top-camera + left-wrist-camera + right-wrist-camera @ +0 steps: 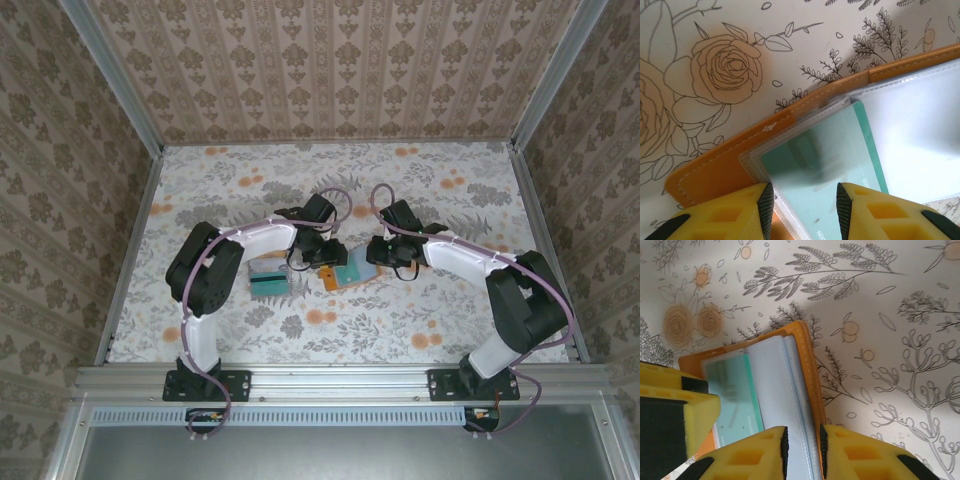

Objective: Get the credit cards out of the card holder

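The orange-tan card holder lies open in the middle of the table, its clear sleeves facing up. A teal credit card sits inside a sleeve of the card holder. My left gripper hovers open over that card, its pads apart above the card's face. My right gripper is part open above the right edge of the card holder, with nothing gripped between its pads. The teal card shows beside it. In the top view, the left gripper and right gripper meet over the holder.
A small overlapping pile of credit cards, teal, pink and dark, lies on the flowered tablecloth just left of the holder, under the left forearm. Patterned walls close in the table on three sides.
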You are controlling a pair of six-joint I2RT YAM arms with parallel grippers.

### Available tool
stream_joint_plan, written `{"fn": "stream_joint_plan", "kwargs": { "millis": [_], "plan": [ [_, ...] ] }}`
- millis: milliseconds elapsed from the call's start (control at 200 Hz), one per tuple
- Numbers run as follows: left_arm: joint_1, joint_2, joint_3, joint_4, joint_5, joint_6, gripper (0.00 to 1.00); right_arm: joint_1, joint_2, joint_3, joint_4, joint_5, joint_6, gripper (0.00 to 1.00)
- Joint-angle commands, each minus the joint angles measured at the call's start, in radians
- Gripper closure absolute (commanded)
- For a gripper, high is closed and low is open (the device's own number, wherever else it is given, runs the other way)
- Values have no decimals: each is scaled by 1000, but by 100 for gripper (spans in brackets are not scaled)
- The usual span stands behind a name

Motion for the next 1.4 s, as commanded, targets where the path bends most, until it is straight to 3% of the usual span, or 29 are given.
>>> {"fn": "stream_joint_plan", "kwargs": {
  "millis": [0, 245, 610, 1395],
  "plan": [
    [-7, 29, 23, -12, 8, -10, 59, 31, 15, 36, 18, -68, 16, 72],
    [-6, 24, 20, -10, 4, -11, 59, 37, -56, 31, -50, 121, 25, 68],
    [-9, 30, 23, -7, 6, -12, 59, 37, 110, 95, 21, -242, 3, 77],
    [-12, 32, 31, -16, 1, -8, 59, -21, 212, 80, 28, -297, 12, 78]
  ]
}}
